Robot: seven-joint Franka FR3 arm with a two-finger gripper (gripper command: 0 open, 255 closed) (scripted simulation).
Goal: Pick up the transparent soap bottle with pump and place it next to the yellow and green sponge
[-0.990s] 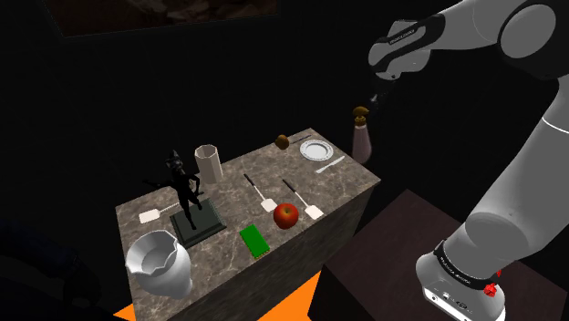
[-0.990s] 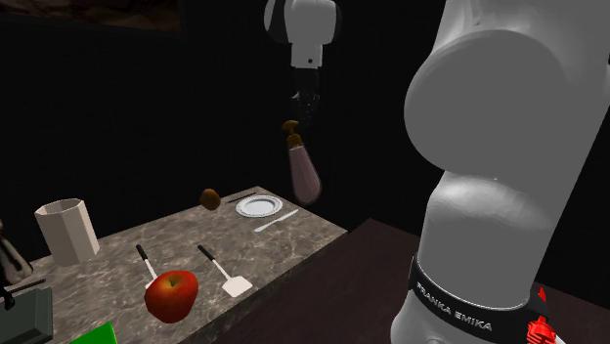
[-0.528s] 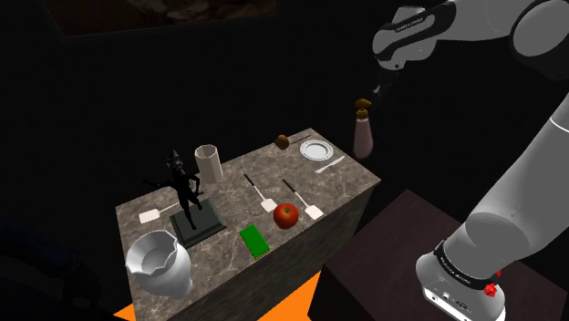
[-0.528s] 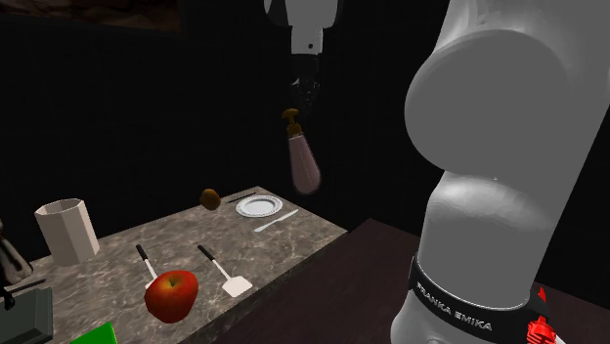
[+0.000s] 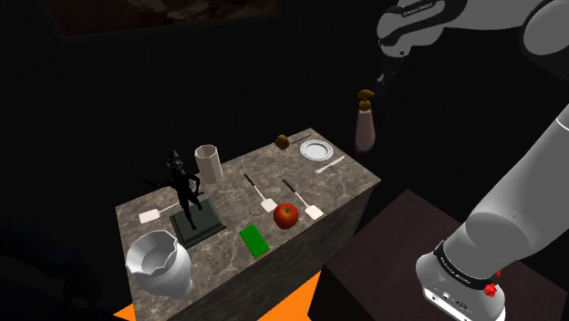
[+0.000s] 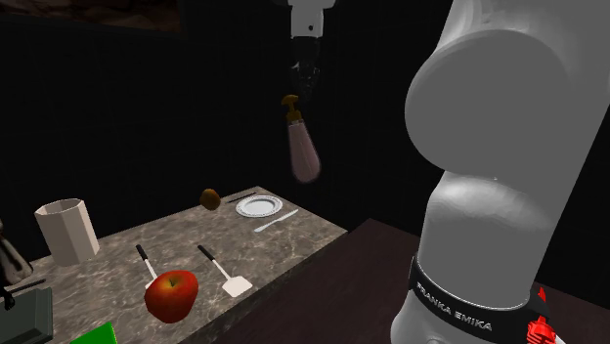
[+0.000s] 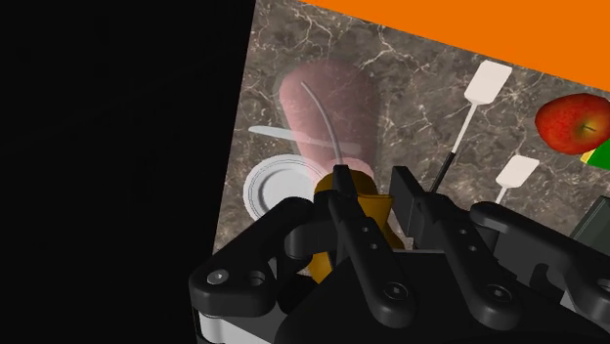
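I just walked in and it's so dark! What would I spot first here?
Probably the pinkish see-through soap bottle with a brown pump, hanging from the black jaws high above the marble table. Next, the bright red apple on the table, beside a white spatula.

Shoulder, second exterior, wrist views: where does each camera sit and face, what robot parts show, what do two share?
Shoulder view: above, beside the stand, looking down over the table; arm and gripper show.
Second exterior view: low near the arm, facing across the table; the white arm stands at its right.
Wrist view: behind the gripper, looking past its fingers at the soap bottle and plate.
Shared: both exterior views show the apple and the hanging soap bottle.
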